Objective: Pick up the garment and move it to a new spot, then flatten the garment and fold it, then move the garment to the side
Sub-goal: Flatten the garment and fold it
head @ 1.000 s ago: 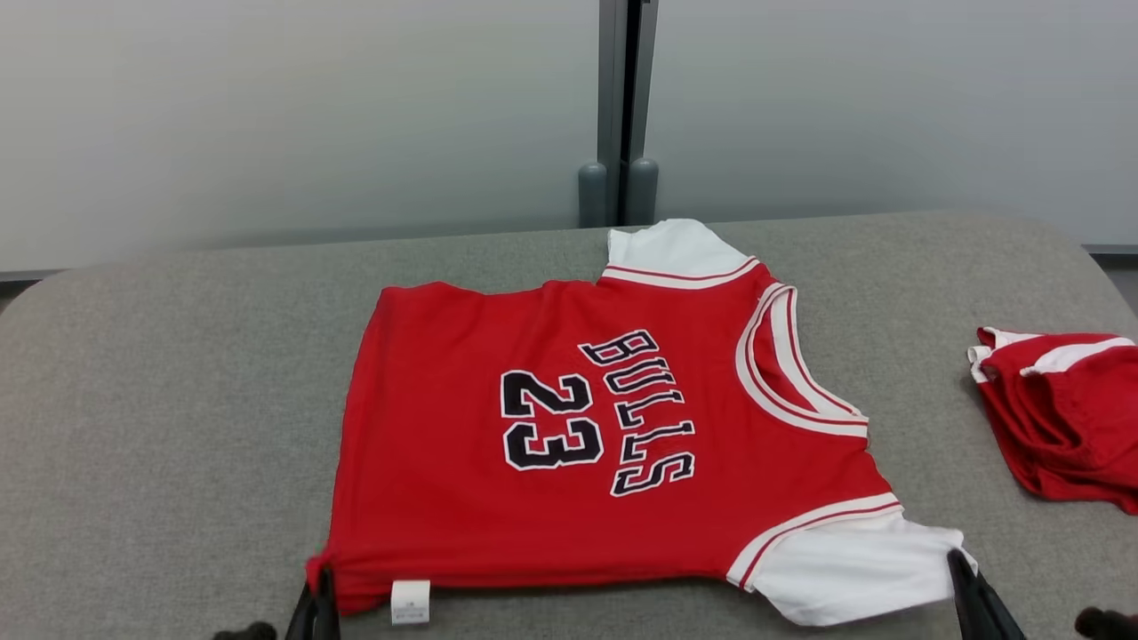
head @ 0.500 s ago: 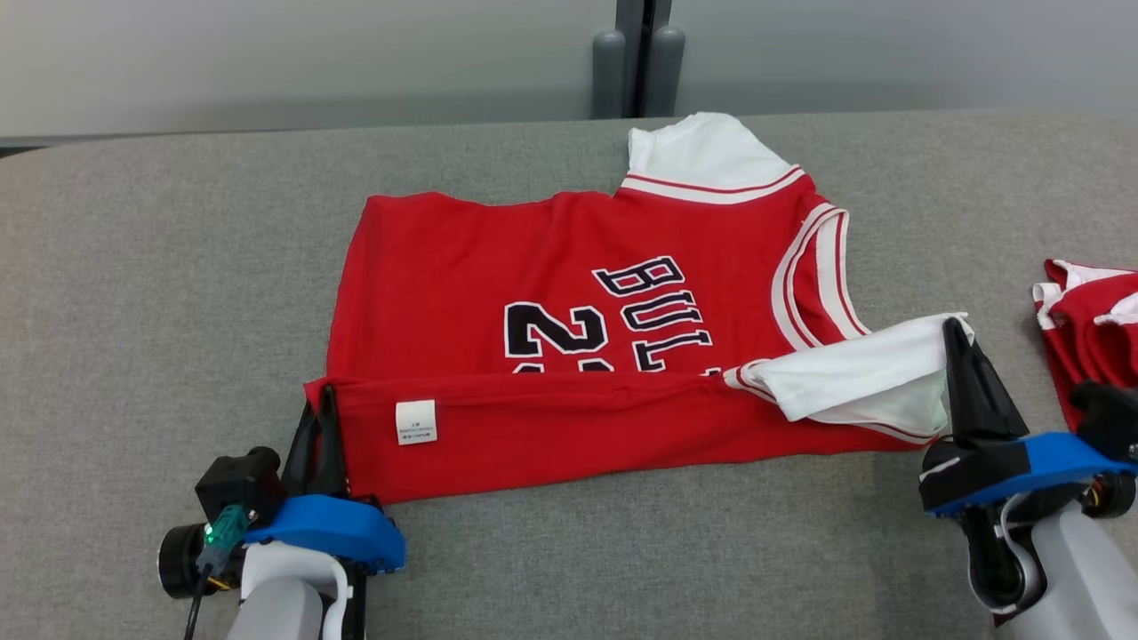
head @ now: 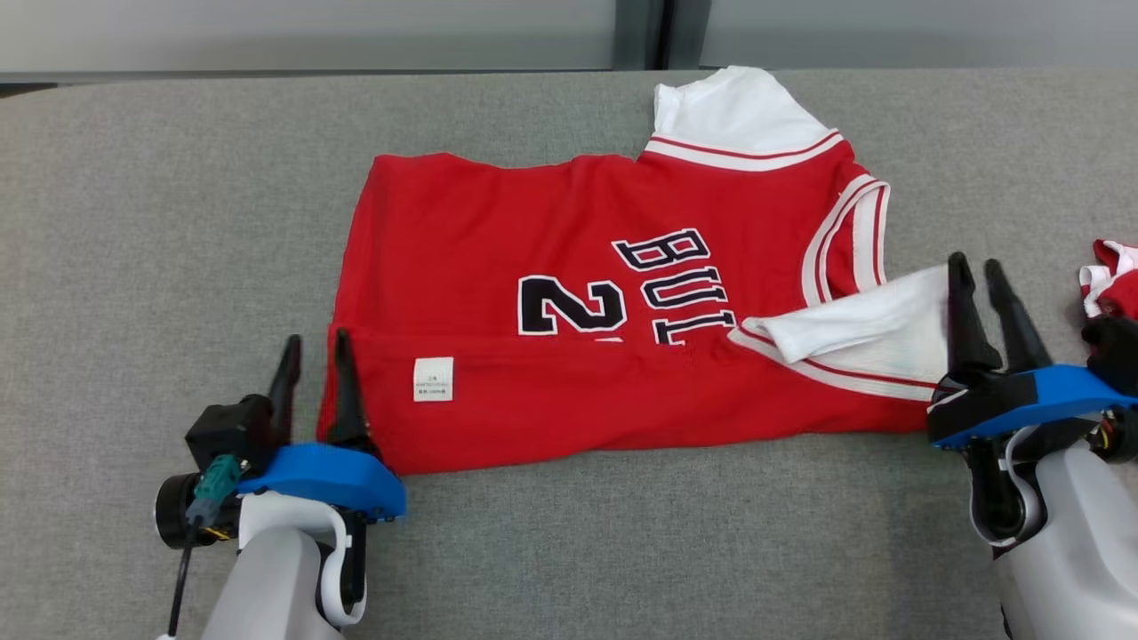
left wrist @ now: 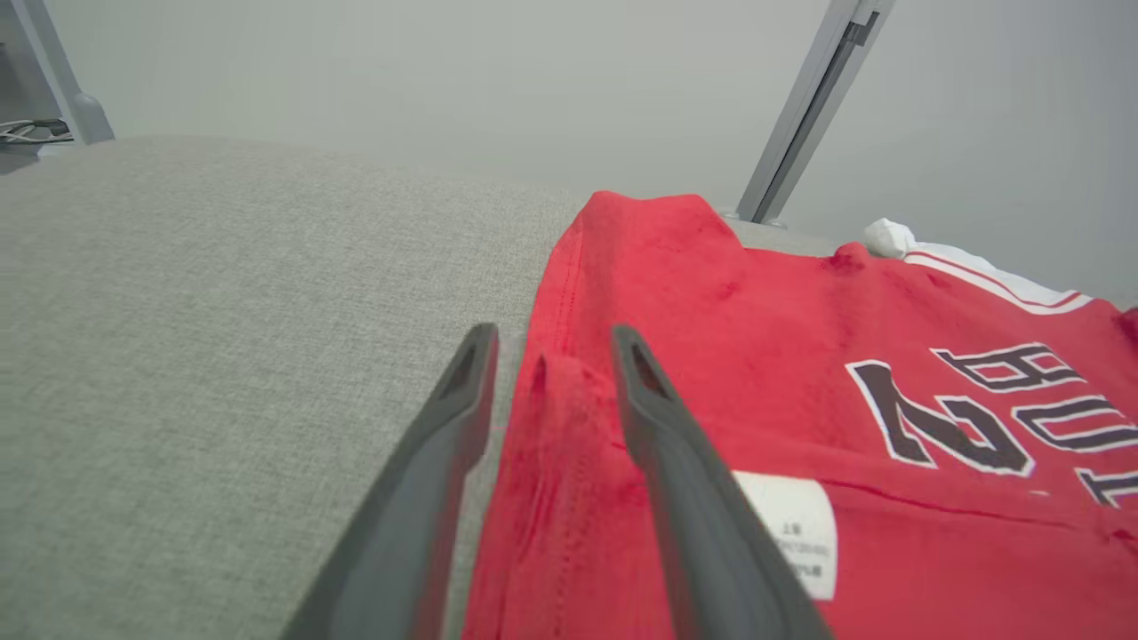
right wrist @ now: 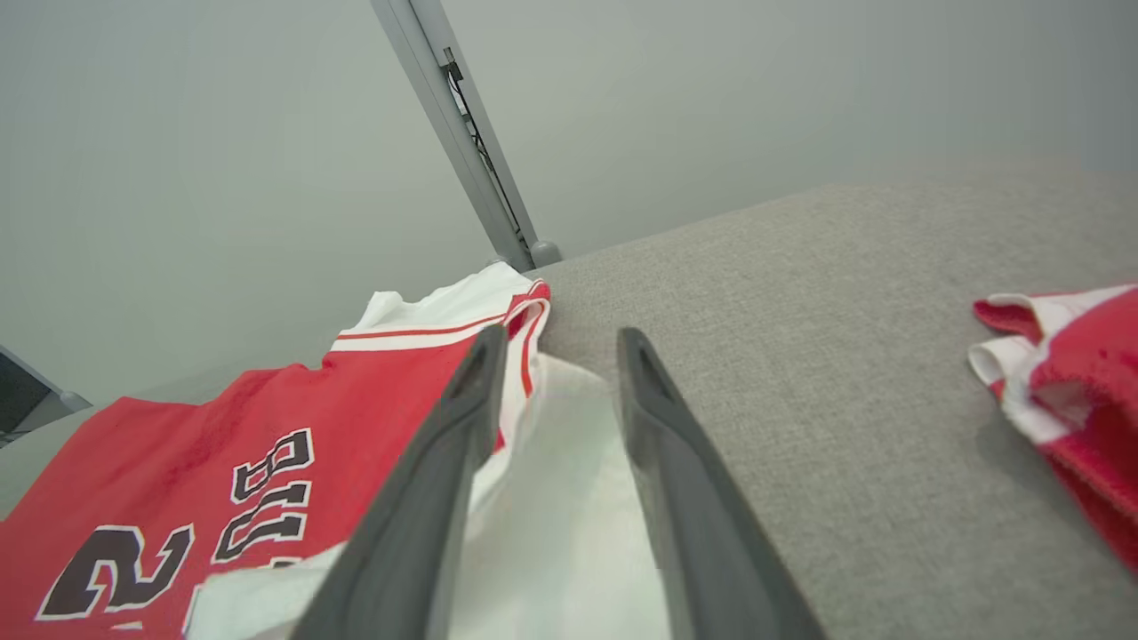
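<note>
You see the jersey (head: 578, 222) lying mid-table (head: 133, 222), its near strip folded back over the number, with a white label (head: 433, 380) on the fold. Your left gripper (head: 316, 342) stands parted at the fold's left corner. Your right gripper (head: 973, 265), parted too, sits at the white sleeve (head: 853, 333). Another red garment (head: 1111, 276) lies at the table's right edge.

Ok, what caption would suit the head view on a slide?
Left tool and right tool stand open at either end of the fold on the red jersey, grey table beneath.
</note>
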Tool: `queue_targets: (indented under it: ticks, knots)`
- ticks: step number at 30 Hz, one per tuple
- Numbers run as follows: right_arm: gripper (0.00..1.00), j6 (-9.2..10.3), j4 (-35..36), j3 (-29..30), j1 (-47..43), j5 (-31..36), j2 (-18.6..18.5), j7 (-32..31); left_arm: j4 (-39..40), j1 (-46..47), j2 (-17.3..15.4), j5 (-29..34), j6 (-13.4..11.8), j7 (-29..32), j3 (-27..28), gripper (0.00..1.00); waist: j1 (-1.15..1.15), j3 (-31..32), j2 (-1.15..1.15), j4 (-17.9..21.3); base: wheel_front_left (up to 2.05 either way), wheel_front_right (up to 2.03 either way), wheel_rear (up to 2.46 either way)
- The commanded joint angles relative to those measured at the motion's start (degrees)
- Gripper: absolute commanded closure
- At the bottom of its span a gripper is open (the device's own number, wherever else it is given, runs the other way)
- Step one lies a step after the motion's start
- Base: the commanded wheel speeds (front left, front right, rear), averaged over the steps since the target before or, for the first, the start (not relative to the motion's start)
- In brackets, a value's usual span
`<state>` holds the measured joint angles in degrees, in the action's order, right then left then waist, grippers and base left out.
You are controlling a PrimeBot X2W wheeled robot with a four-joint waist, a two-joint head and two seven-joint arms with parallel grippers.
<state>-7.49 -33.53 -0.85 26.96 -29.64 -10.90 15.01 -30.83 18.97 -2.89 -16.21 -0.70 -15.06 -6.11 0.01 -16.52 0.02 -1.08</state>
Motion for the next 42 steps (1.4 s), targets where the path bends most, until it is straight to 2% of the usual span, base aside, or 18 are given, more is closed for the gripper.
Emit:
queue_targets:
  ticks: [1,6,9,19,20,21,22,23,24,28,29,30,36,42]
  knots:
    - [0.00,-0.01,0.72,0.52,-0.31,0.51,-0.18,0.20,0.99,-0.76,0.01,-0.86,-0.19,-0.16,0.61,0.00,-0.01,0.35,-0.02,0.01,0.00,0.00,0.00]
    - [0.00,-0.01,2.70,3.35,-4.51,1.16,0.06,0.21,2.79,-4.36,0.03,-2.51,0.42,-0.15,0.71,0.00,-0.01,1.77,-0.02,0.02,0.00,0.00,0.00]
    - [0.00,-0.01,3.05,3.12,-7.11,1.63,0.02,0.21,1.62,-6.40,0.04,-3.88,1.31,-0.15,-0.24,0.00,-0.01,2.23,-0.02,0.23,0.00,0.00,0.00]
    - [0.00,-0.01,0.50,-0.28,-11.16,5.18,0.09,0.21,-8.98,-5.41,0.08,-8.06,1.83,0.07,-4.37,0.00,-0.01,2.32,-0.02,1.08,0.00,0.00,0.00]
    - [0.00,-0.01,-0.40,-0.90,-10.99,6.05,-0.17,0.21,-10.03,-5.00,0.13,-8.54,2.27,0.24,-4.92,0.09,-0.01,2.24,-0.02,1.15,0.00,0.00,0.00]
    - [0.00,-0.01,-1.30,-1.61,-10.69,6.67,-0.23,0.21,-11.10,-4.70,0.21,-8.76,2.47,0.37,-5.54,0.28,-0.01,2.18,-0.02,1.18,0.00,0.00,0.00]
    - [0.00,-0.01,-2.35,-1.79,-10.30,7.18,-0.17,0.21,-12.36,-4.35,0.31,-9.12,2.52,0.40,-6.05,0.62,-0.01,2.12,-0.02,1.22,0.00,0.00,0.00]
    - [0.00,-0.01,-3.57,-2.11,-9.81,7.77,-0.09,0.21,-13.23,-4.03,0.37,-9.53,2.74,0.41,-6.57,0.89,-0.01,2.02,-0.02,1.22,0.00,0.00,0.00]
    - [0.00,-0.01,-4.75,-2.32,-9.33,8.55,-0.16,0.21,-14.24,-3.59,0.37,-9.84,2.69,0.42,-7.00,1.00,-0.01,1.95,-0.02,1.22,0.00,0.00,0.00]
    - [0.00,-0.01,-8.52,-2.27,-7.47,9.96,0.87,0.18,-17.03,-2.25,0.26,-10.91,3.11,0.49,-8.52,1.00,-0.01,1.46,-0.02,1.12,0.00,0.00,0.00]
    - [0.07,-0.01,-9.28,-2.58,-7.00,9.85,1.13,0.12,-17.36,-1.85,0.31,-11.23,3.22,0.57,-8.78,1.00,-0.01,1.35,-0.02,1.07,0.00,0.00,0.00]
    - [1.00,-0.02,-10.11,-3.29,-6.56,9.78,1.25,0.07,-17.45,-1.52,0.31,-11.28,3.15,0.65,-8.94,1.00,-0.01,1.27,-0.02,1.01,0.00,0.00,0.00]
    - [1.00,-0.01,-8.54,-3.30,-5.12,6.17,1.14,0.14,-12.47,-1.72,0.01,-9.69,2.18,0.04,-5.12,1.00,-0.01,2.76,-0.02,0.50,0.00,0.00,0.00]
    - [1.00,-0.01,-4.84,-3.27,-7.16,3.12,0.45,0.21,-9.04,-4.19,-0.21,-5.67,3.43,-0.09,-1.14,1.00,-0.01,7.74,-0.02,0.64,0.00,0.00,0.00]
